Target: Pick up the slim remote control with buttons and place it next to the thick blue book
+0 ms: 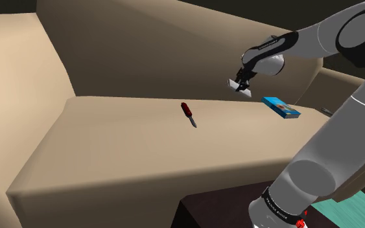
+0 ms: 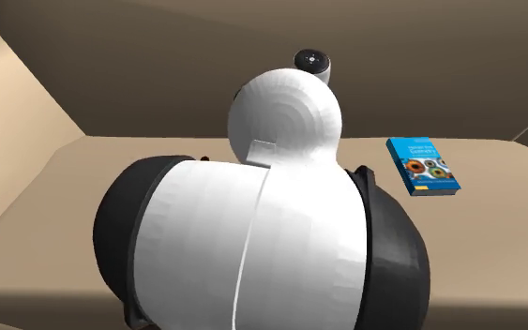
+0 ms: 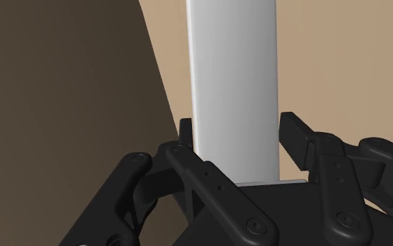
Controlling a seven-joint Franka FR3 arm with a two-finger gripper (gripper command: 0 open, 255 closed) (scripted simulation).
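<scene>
Your fingers (image 3: 298,140) are clamping the remote (image 1: 237,85), and the book (image 1: 282,107) is sitting just lower right of it in the shoulder view.

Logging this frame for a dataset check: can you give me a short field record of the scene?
gripper: shut on remote, above the seat
remote: plain light-grey slab, held in the air
blue book: flat on the seat, near the gripper
other: red-handled tool lying mid-seat
task state: remote not yet set down
</scene>
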